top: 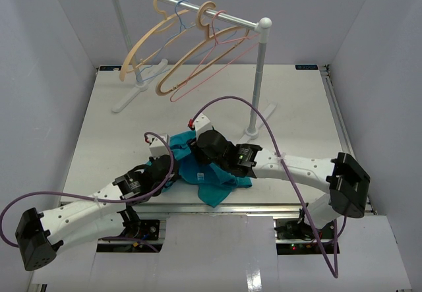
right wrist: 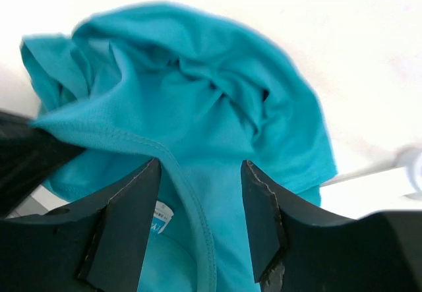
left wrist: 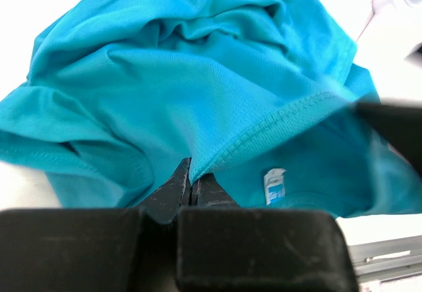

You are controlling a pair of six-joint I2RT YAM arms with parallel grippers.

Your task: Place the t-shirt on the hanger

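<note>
The teal t-shirt (top: 201, 173) lies bunched near the table's front edge, between both arms. My left gripper (left wrist: 191, 176) is shut on the t-shirt's stitched collar edge (left wrist: 277, 117); the white label (left wrist: 273, 185) shows just right of the fingers. My right gripper (right wrist: 201, 170) is open, its fingers (right wrist: 132, 200) straddling the collar seam (right wrist: 188, 200) of the t-shirt (right wrist: 198, 87), not closed on it. In the top view the right gripper (top: 210, 148) sits over the shirt's middle and the left gripper (top: 173, 168) at its left side. The pink hanger (top: 217, 58) hangs on the rack at the back.
A white garment rack (top: 191, 5) stands at the back with two beige hangers (top: 142, 48) and a light-blue hanger (top: 181, 18) beside the pink one. Its right post (top: 259, 81) stands just behind the right arm. Purple cables (top: 264, 117) loop over both arms.
</note>
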